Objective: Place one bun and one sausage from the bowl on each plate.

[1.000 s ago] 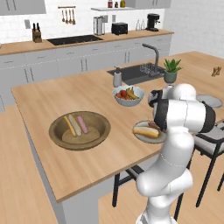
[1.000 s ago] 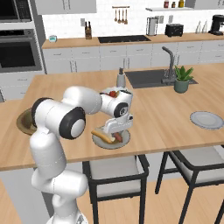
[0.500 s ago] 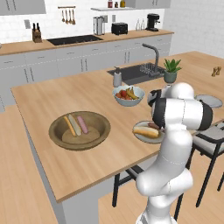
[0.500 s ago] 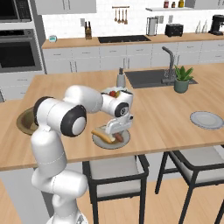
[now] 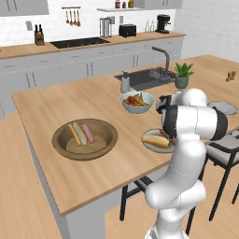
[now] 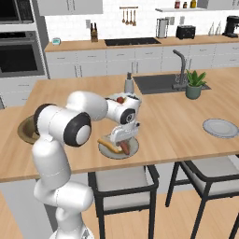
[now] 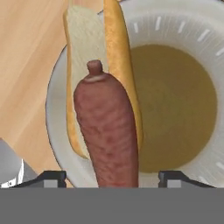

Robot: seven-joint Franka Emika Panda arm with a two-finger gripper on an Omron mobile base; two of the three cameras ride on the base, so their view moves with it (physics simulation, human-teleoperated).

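Observation:
My gripper [image 7: 113, 177] hangs low over the near plate [image 7: 183, 26], open, its fingertips [image 7: 52, 177] standing wide on either side of a reddish-brown sausage [image 7: 107, 127]. The sausage lies on the plate against a golden bun [image 7: 116, 48]. From the right base camera, the gripper [image 6: 122, 139] sits just above that plate [image 6: 132, 148], with the sausage [image 6: 125, 148] and bun [image 6: 105, 144] on it. The wooden bowl [image 5: 60, 148] to the left holds one bun [image 5: 77, 134] and a pink sausage [image 5: 88, 133]. A second grey plate [image 5: 223, 107] lies bare at the far right.
A pale fruit bowl [image 5: 137, 100] stands behind the near plate. Further back are the sink [image 5: 147, 77], a soap bottle [image 5: 125, 84] and a potted plant [image 5: 182, 74]. Dark stools [image 6: 123, 186] stand along the island's front edge.
The jaws have opened and let go of the sausage, which now lies on the near plate beside the bun. The arm has barely moved.

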